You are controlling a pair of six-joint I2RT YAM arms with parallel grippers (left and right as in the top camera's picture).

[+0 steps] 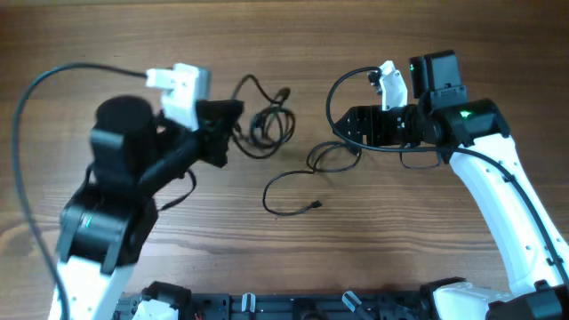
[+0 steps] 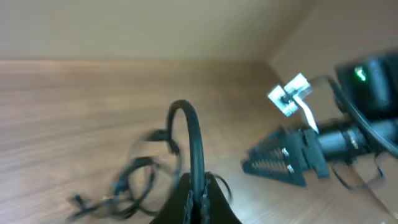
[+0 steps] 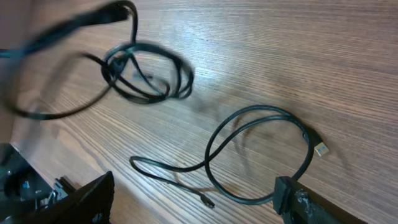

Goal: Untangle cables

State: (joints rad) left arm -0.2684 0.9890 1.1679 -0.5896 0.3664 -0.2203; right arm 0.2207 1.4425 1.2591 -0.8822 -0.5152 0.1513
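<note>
A knotted coil of thin black cables (image 1: 269,125) hangs from my left gripper over the table's middle back. It also shows in the right wrist view (image 3: 149,74) and, blurred, in the left wrist view (image 2: 134,180). My left gripper (image 1: 224,133) is just left of the coil. It is shut (image 2: 199,190) on a cable strand (image 2: 194,140) that arches up from its jaws. A separate loose cable (image 1: 298,182) loops in front of the coil, with a USB plug end (image 3: 321,149). My right gripper (image 1: 345,124) is open (image 3: 193,190) over this loose cable (image 3: 261,149), holding nothing.
The right gripper also shows in the left wrist view (image 2: 283,162), at the right. A thick black arm wire (image 1: 36,98) arcs over the table's left side. The robot base rail (image 1: 293,307) runs along the front edge.
</note>
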